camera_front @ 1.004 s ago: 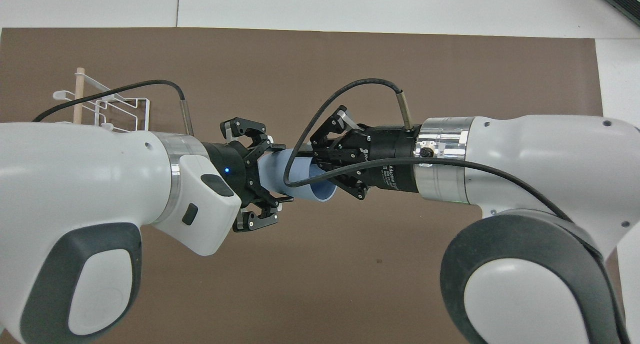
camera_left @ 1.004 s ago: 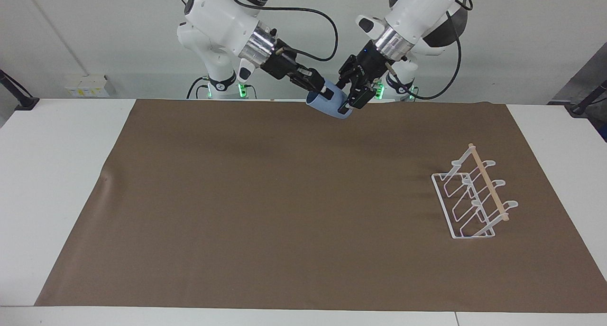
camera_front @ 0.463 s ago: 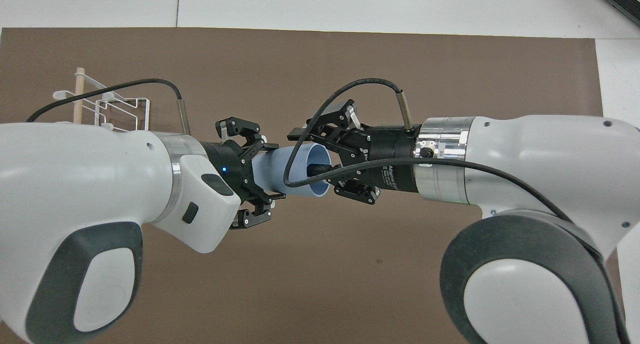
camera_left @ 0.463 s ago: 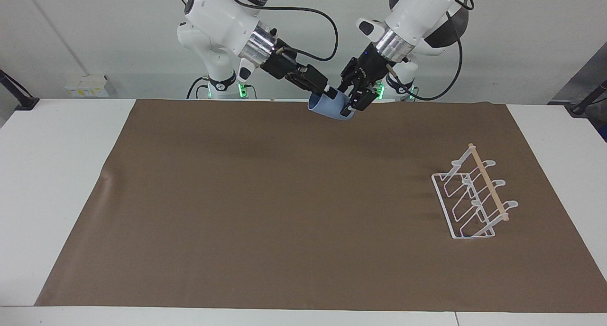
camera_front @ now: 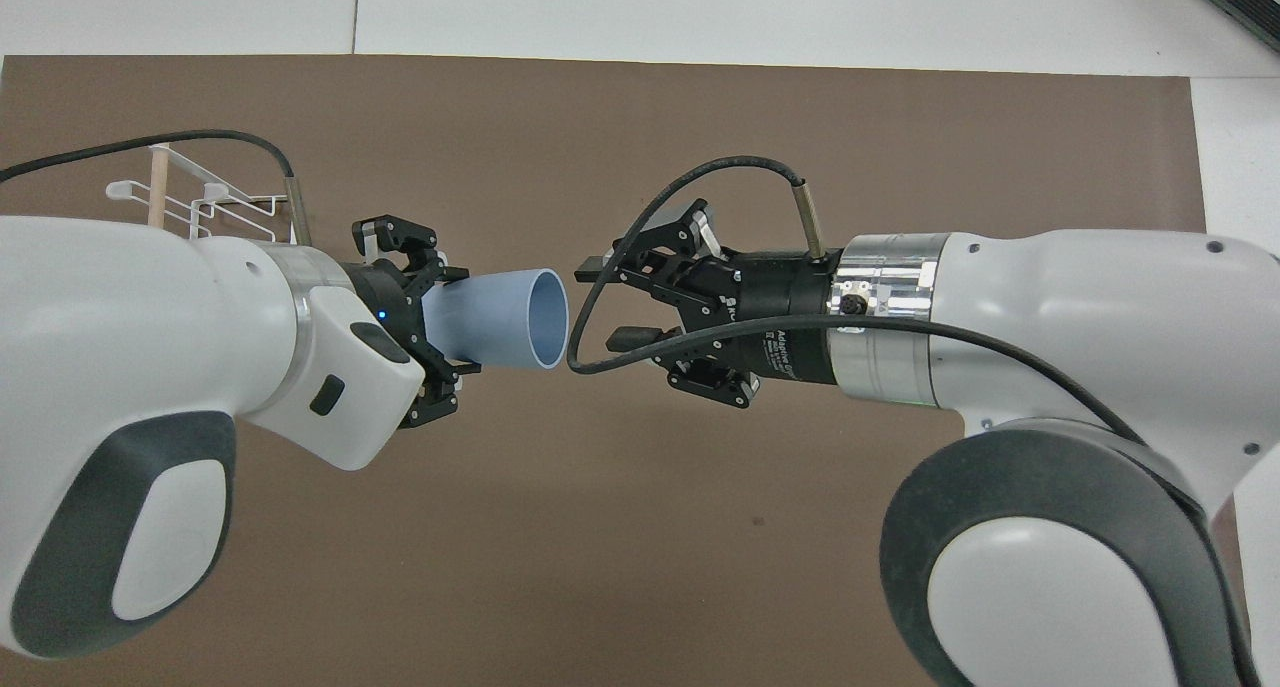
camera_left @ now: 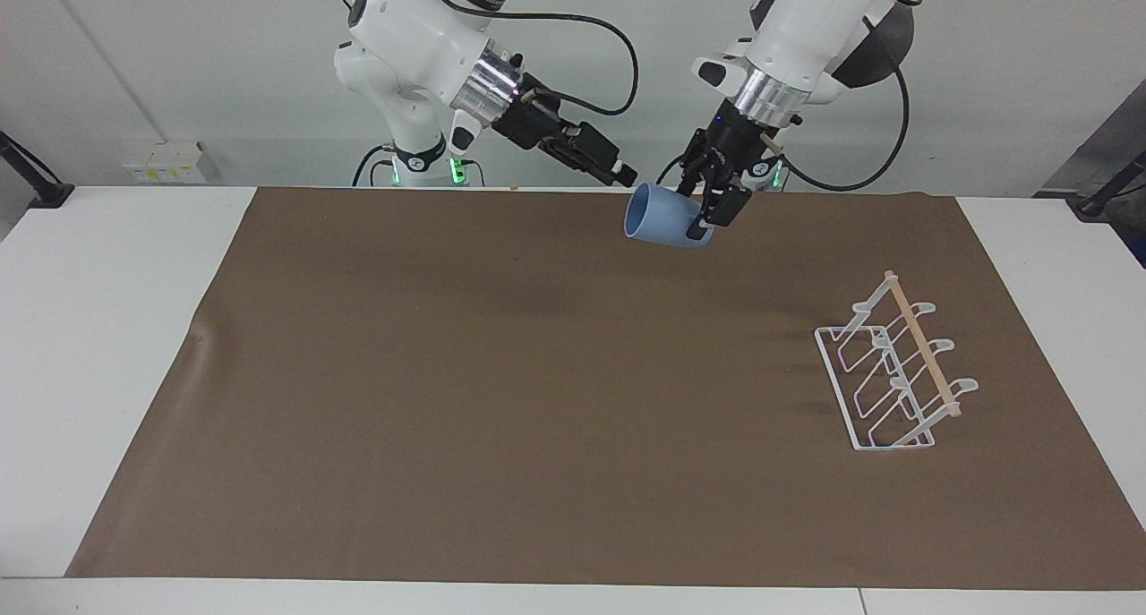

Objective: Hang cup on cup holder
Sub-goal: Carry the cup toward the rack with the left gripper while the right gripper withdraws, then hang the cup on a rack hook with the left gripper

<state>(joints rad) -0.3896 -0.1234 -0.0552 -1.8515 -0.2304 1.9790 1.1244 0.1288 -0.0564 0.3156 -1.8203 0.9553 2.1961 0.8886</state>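
The light-blue cup point(camera_left: 661, 218) point(camera_front: 500, 319) hangs in the air on its side, over the middle of the mat. My left gripper point(camera_left: 704, 217) point(camera_front: 458, 319) is shut on its closed end, and the cup's mouth points at the right gripper. My right gripper point(camera_left: 624, 175) point(camera_front: 606, 303) stands open and empty, a short gap from the cup's rim. The cup holder point(camera_left: 921, 343) point(camera_front: 225, 205), a white wire rack with a wooden rod on top, stands on the mat toward the left arm's end; the left arm hides part of it in the overhead view.
A brown mat point(camera_left: 492, 400) point(camera_front: 640, 527) covers most of the white table point(camera_left: 107, 346). Nothing but the rack stands on it. Both arms hang over the mat.
The right gripper opened and let go of the cup. The left gripper, shut on the cup, drew it away toward the left arm's end and a little lower.
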